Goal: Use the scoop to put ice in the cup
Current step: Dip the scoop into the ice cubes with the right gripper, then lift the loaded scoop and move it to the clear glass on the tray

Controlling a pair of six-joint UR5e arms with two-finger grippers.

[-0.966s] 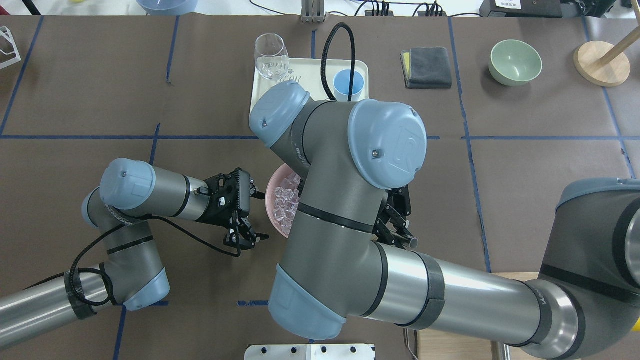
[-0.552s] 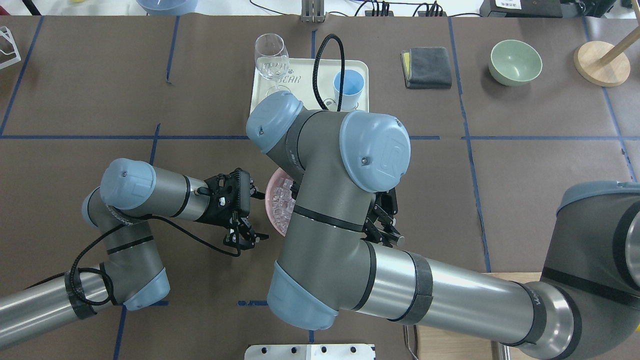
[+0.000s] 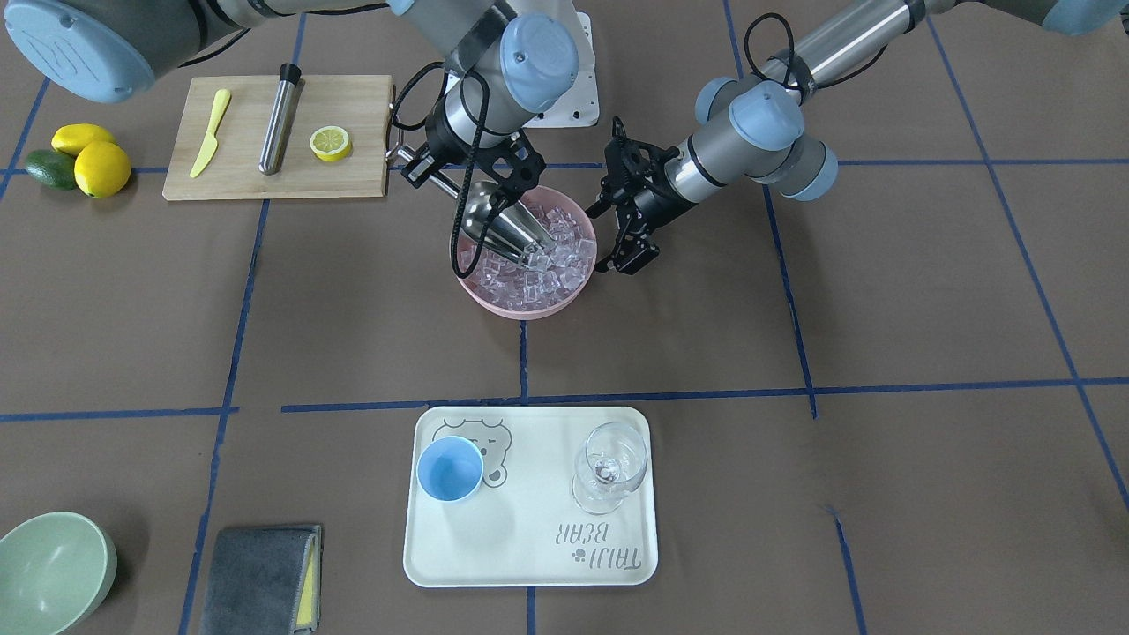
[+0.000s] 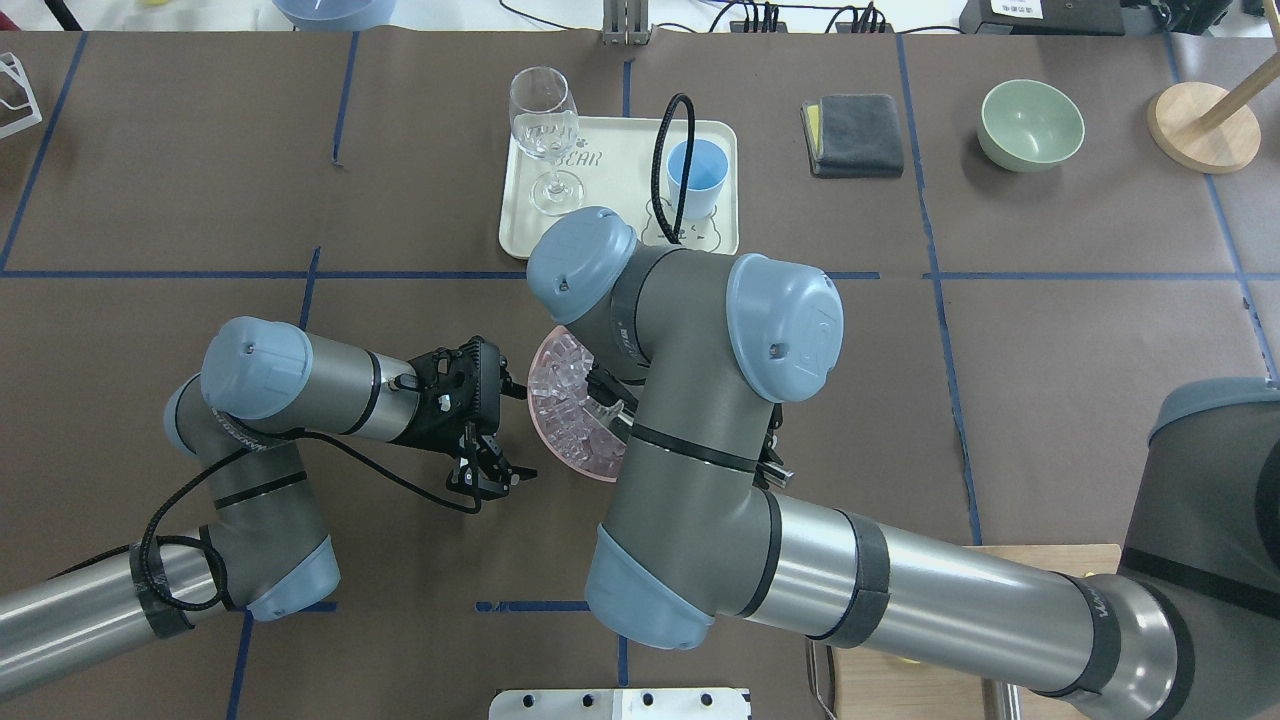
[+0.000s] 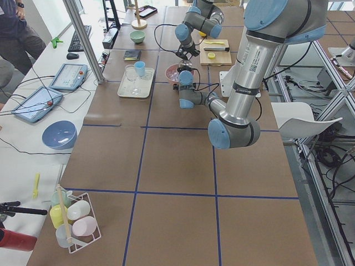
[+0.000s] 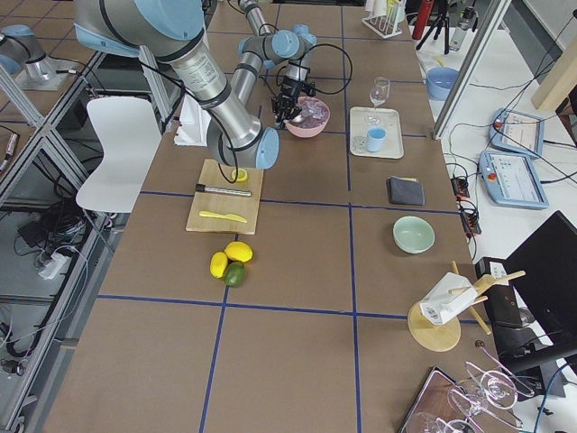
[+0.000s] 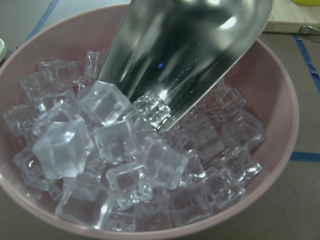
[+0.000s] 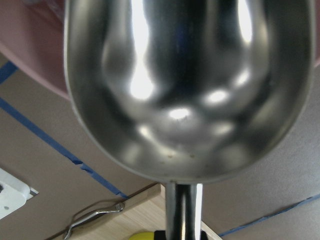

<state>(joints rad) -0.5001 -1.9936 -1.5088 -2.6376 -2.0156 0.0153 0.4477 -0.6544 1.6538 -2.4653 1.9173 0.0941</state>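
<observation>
The steel scoop (image 3: 496, 226) is tilted tip-down into the ice (image 3: 549, 272), which fills a pink bowl (image 3: 520, 309). My right gripper (image 3: 416, 168) is shut on the scoop's rod handle, at the bowl's edge nearest the robot. The left wrist view shows the scoop (image 7: 185, 55) with its lip touching the ice (image 7: 125, 150). The trough (image 8: 185, 85) looks empty in the right wrist view. My left gripper (image 3: 610, 236) is open and empty beside the bowl's rim. The light-blue cup (image 3: 450, 469) stands empty on a cream tray (image 3: 529, 564); it also shows in the overhead view (image 4: 697, 172).
A clear wine glass (image 3: 609, 463) stands on the tray beside the cup. A cutting board (image 3: 353, 181) carries a yellow knife, a steel cylinder (image 3: 279, 119) and a lemon half. Lemons and an avocado (image 3: 75, 159), a green bowl (image 3: 48, 573) and a grey cloth (image 3: 260, 578) lie around.
My right arm has swung back toward the robot and lowered the scoop into the ice bowl. The left arm has not moved.
</observation>
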